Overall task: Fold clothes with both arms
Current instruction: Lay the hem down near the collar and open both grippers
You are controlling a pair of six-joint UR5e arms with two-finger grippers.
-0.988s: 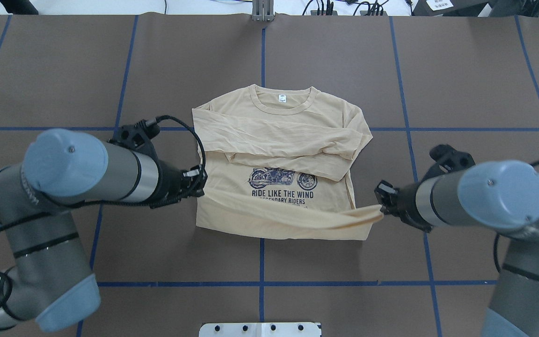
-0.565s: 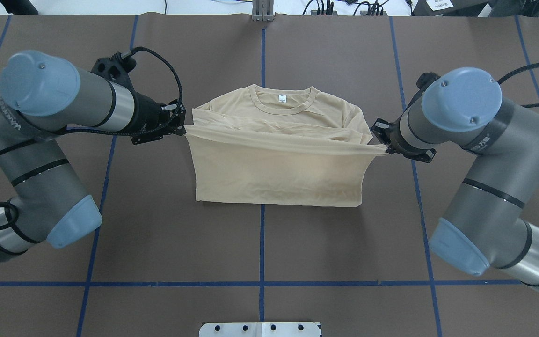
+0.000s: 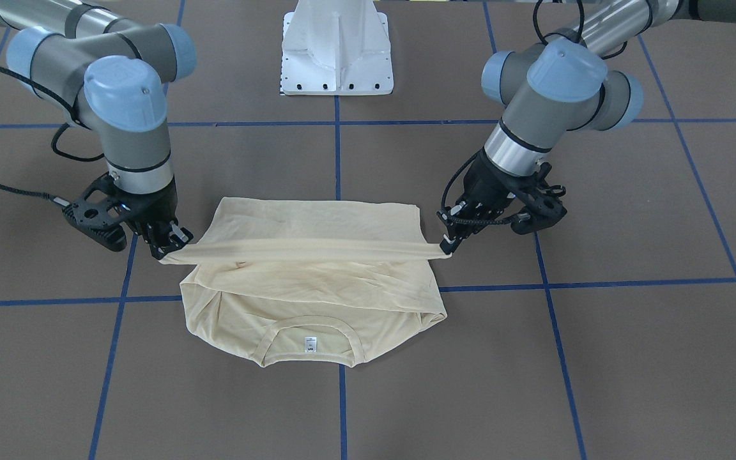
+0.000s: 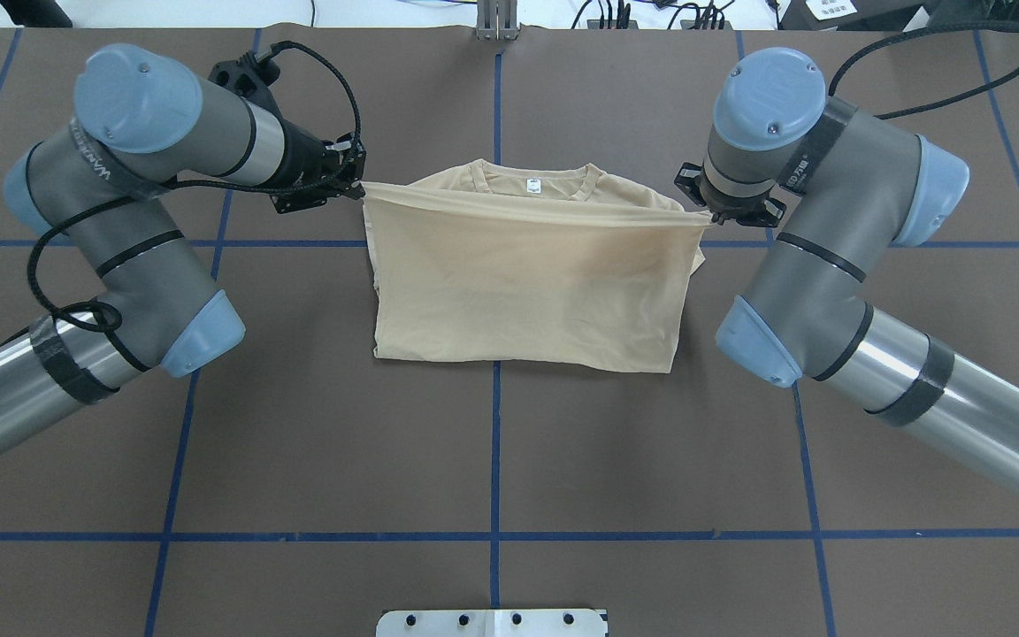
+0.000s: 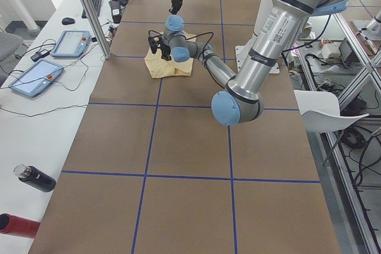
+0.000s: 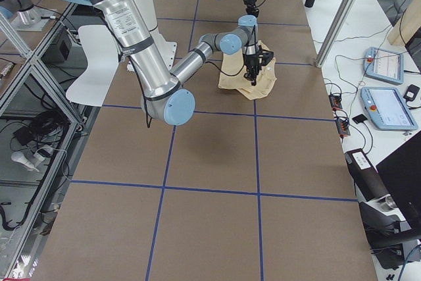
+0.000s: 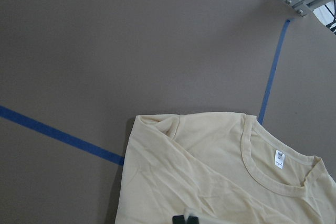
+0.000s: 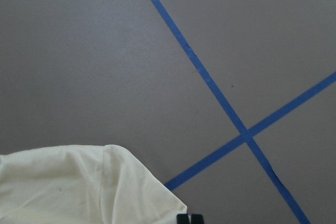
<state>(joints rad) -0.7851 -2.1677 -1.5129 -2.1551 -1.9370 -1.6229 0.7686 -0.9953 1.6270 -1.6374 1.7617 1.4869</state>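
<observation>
The cream-yellow shirt [image 4: 527, 283] lies at the table's middle, collar and white neck label [image 4: 533, 186] on the far side. Its lower half is folded over the chest, so the print is hidden. My left gripper [image 4: 357, 187] is shut on the left hem corner. My right gripper [image 4: 706, 212] is shut on the right hem corner. Between them the hem hangs taut above the chest, short of the collar. In the front-facing view the left gripper [image 3: 448, 246] is on the right, the right gripper [image 3: 167, 252] on the left, and the shirt [image 3: 310, 281] is between them. The left wrist view shows the collar [image 7: 273, 166].
The brown table cover [image 4: 492, 460] carries a blue tape grid. The white pedestal base [image 3: 336, 48] stands at the robot's side. A metal bracket [image 4: 497, 22] sits at the far edge. Tablets [image 5: 36, 75] and a bottle [image 5: 36, 178] lie on the side bench.
Both grippers have carried the hem from the near side up and over the shirt towards the collar. The motorcycle print is now covered.
</observation>
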